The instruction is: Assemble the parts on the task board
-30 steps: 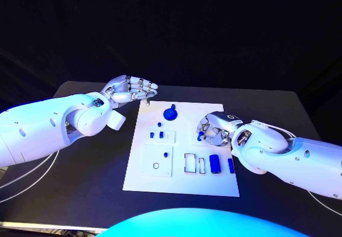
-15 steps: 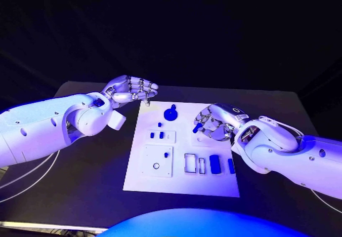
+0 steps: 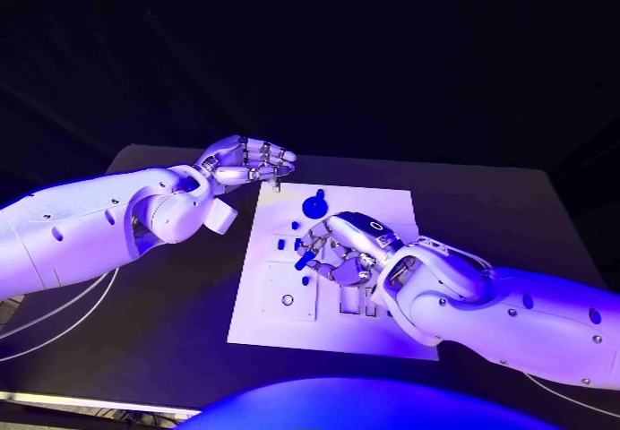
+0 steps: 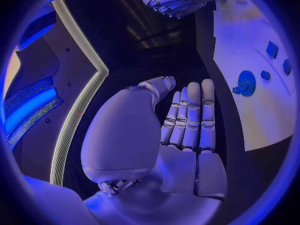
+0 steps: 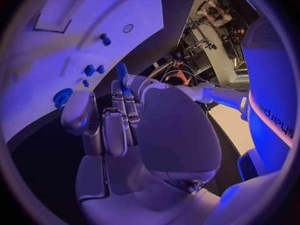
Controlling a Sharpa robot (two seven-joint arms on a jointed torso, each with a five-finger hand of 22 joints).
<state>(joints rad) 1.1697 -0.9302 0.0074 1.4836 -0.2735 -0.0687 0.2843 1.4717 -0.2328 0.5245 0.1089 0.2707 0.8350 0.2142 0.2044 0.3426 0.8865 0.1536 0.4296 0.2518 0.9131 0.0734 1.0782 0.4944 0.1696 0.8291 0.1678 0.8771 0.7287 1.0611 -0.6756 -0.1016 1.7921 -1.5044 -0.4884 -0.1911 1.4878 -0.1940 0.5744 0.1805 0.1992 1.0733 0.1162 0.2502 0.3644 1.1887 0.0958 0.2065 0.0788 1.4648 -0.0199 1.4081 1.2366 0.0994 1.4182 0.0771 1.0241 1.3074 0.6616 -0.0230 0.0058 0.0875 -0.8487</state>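
Note:
The white task board [image 3: 382,202] lies mid-table. My right hand [image 3: 341,252] hovers over its middle and pinches a small blue part [image 3: 306,261] in its fingertips. In the right wrist view the blue part [image 5: 120,70] sticks out past the fingers of my right hand [image 5: 125,120] above the board [image 5: 56,45]. My left hand [image 3: 252,162] sits at the board's far left corner, fingers nearly straight and holding nothing. The left wrist view shows my left hand [image 4: 184,120] beside the board [image 4: 250,40]. A round blue part [image 3: 314,204] stands near the board's far edge.
A square plate with a hole [image 3: 287,301] sits at the board's near left. Small blue pieces [image 3: 286,242] stand just beyond it. My right forearm [image 3: 503,313] covers the board's near right part. Black table [image 3: 168,313] lies open to the left.
My right hand has swung left across the board, from its right side to its middle, carrying the blue part. The left hand has stayed about where it was.

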